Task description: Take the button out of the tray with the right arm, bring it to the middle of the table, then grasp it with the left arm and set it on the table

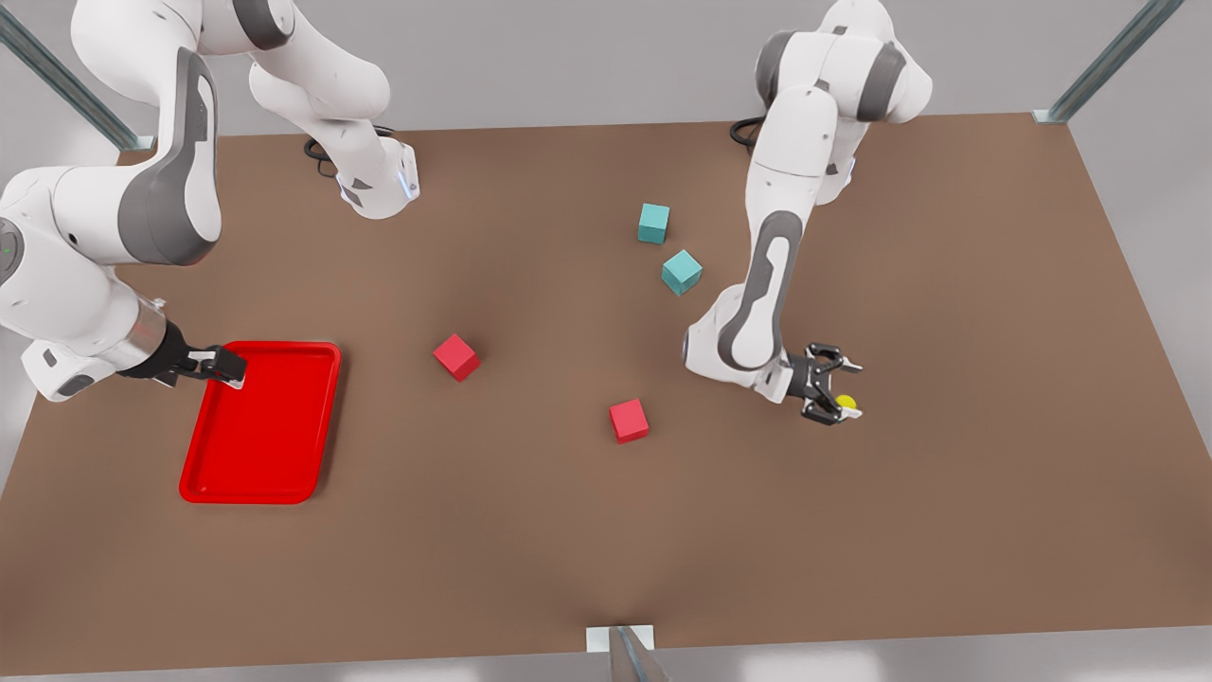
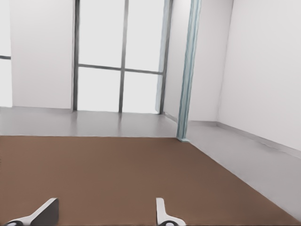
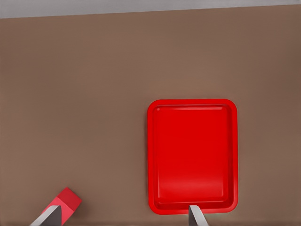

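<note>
Button: the button (image 1: 846, 402) sits at the tips of the left gripper (image 1: 849, 388), on the front view's right, well apart from the tray (image 1: 204, 488); whether it rests on the counter (image 1: 947, 530) cannot be told
Left fingers: spread, with nothing between them in the left wrist view
Right gripper: the right gripper (image 1: 225, 365) waits over the tray's edge, fingers released
Step in hand: likely setting the button down; the button should be settled flat before the left gripper lifts straight up, so a finger does not drag it
Tray: nothing lies inside it
Nearby: 2 red cubes (image 1: 629, 420) lie towards the middle
</note>
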